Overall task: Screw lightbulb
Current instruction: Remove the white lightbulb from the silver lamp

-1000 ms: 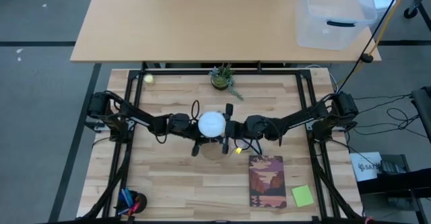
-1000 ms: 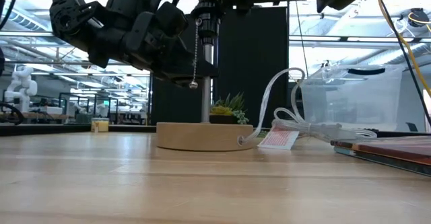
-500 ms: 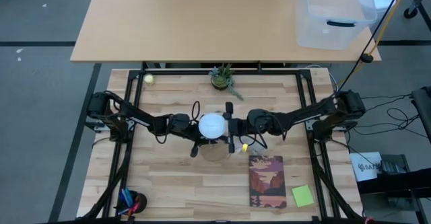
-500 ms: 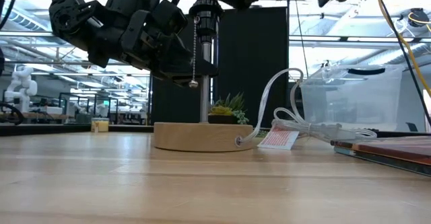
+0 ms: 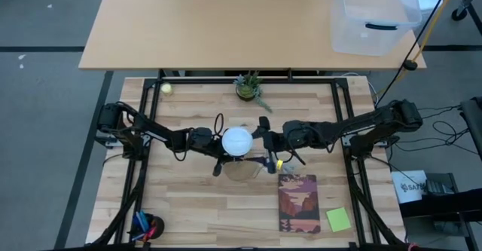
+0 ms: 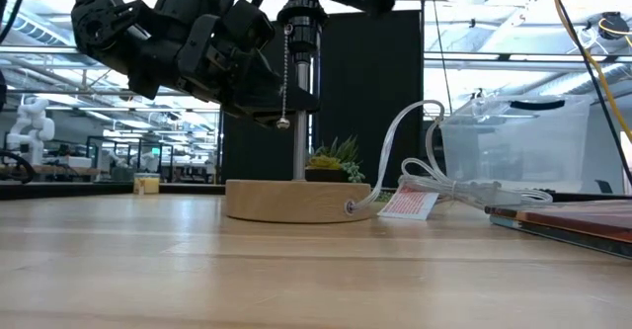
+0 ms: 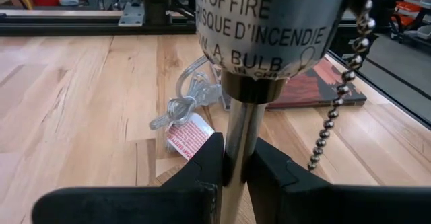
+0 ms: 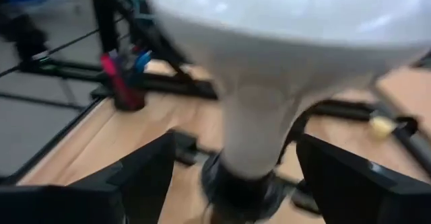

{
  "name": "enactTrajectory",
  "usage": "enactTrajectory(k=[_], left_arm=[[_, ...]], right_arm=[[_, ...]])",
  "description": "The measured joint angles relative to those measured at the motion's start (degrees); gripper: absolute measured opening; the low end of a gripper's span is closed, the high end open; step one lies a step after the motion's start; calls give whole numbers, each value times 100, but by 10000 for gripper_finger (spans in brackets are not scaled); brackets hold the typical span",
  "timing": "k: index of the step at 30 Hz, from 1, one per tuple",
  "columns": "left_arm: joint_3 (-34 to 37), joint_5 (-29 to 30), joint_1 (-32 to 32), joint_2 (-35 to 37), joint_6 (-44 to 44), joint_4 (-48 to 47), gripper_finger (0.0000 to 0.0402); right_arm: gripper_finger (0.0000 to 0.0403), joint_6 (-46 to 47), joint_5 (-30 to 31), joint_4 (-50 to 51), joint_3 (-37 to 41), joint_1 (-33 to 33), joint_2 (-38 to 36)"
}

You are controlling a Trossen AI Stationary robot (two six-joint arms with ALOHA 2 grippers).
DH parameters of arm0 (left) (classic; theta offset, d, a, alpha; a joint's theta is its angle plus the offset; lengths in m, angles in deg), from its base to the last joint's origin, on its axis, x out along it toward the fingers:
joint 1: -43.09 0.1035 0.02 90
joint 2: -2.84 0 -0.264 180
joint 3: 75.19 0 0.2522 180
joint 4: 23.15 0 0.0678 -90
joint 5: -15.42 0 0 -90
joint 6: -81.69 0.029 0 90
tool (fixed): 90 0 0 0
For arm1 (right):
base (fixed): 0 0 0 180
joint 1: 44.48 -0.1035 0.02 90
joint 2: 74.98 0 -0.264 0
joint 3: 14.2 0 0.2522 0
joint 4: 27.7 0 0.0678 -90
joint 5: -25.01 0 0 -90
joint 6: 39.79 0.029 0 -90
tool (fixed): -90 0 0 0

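Your lightbulb [image 5: 236,140] sits upright in the lamp socket [image 6: 299,18] at mid-table, your left gripper [image 7: 232,158] is clamped on the lamp's metal post [image 7: 240,158], and your right gripper [image 5: 265,141] hangs open just beside the bulb, not touching.

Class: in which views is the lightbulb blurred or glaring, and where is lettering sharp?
Right wrist view: the lightbulb looms soft and blurred. High view: its globe glares plain white. Left wrist view: the socket lettering reads sharp; the background is softer.

Overhead, table-level, 2 close wrist views
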Motion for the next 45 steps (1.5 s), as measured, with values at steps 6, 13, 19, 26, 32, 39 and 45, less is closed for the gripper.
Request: enactTrajectory(k=[6,13,19,26,32,39,45], left_arm=[[2,79,-6,0,-10,16,46],[9,306,-13,-2,-45,48,46],[6,769,-13,-4,-133,72,46],[17,1461,4,-9,-181,136,46],[13,1799,11,-11,-319,153,46],[11,2024,9,-11,-353,151,46],[9,2194,13,-11,-440,147,46]], right_arm=[[306,302,-272,927,0,-50,-433],[302,433,1001,975,0,-348,-297],[302,519,2220,780,0,-753,0],[302,513,2635,-277,0,-902,568],[302,598,4236,-888,0,-990,964],[302,37,4714,-2632,-4,-1112,1434],[302,-286,5167,-3274,-4,-1090,1644]])
